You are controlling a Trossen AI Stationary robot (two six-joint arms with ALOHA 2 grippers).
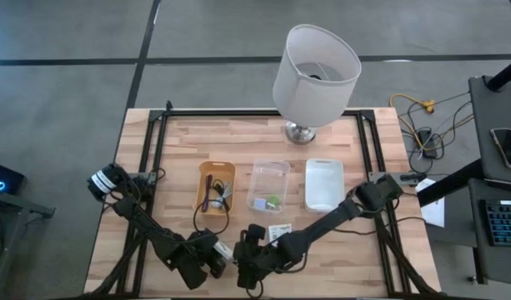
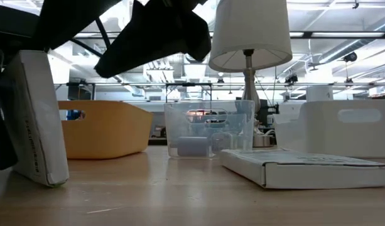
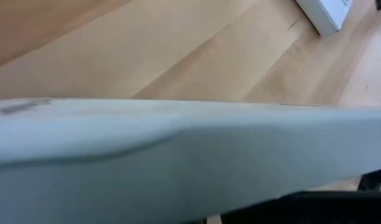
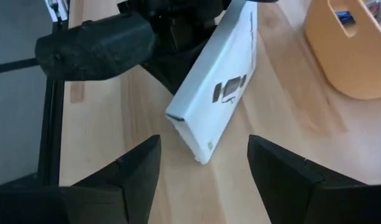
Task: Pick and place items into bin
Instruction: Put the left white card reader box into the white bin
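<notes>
A flat white printed packet (image 4: 221,87) stands tilted near the table's near edge, and my left gripper (image 1: 207,260) is shut on it. My right gripper (image 4: 202,180) is open just to its right, fingers pointing at the packet and apart from it. The same packet fills the left wrist view (image 3: 178,155) and stands at the left of the low view (image 2: 38,119). A second white packet (image 1: 280,231) lies flat in front of the clear bin (image 1: 268,185), which holds small green and bluish things. Dark cords lie in the orange bin (image 1: 216,185). My left gripper holds the white packet low down, coming from the table's left. The gripper body hides the fingers themselves. The packet stands on edge, tilted, and its lower end (image 2: 51,181) rests on the table.
An empty white bin (image 1: 323,183) stands right of the clear bin. A big white lamp (image 1: 315,67) stands at the far edge behind the bins. Bare wood lies to the left and right of the bins. The two grippers are close together at the near edge.
</notes>
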